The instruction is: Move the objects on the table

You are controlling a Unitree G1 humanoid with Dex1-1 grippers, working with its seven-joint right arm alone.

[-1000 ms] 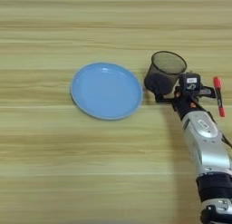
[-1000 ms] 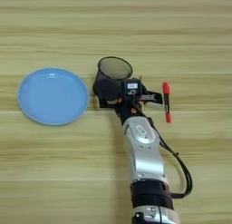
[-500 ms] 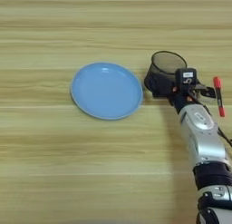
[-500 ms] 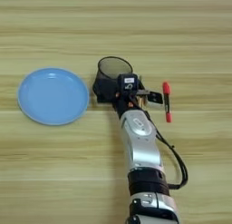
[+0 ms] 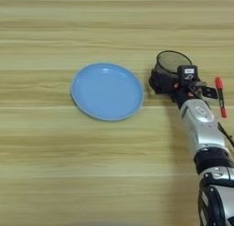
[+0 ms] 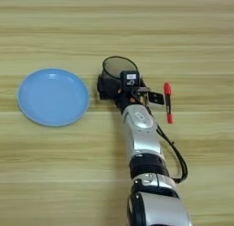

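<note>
Right eye view: the hand [image 6: 119, 90] is at the wire-mesh cup [image 6: 115, 74], right of the tabletop's [image 6: 117, 28] middle; its grip I cannot tell. Likely the grasping step; next, lift toward the blue plate [image 6: 53, 96].

Plate [image 5: 107, 91] lies left of cup [image 5: 168, 70]; marker pen [image 5: 220, 96] right.

Light-blue plate [image 5: 107, 91], black mesh cup [image 6: 118, 72]
</note>
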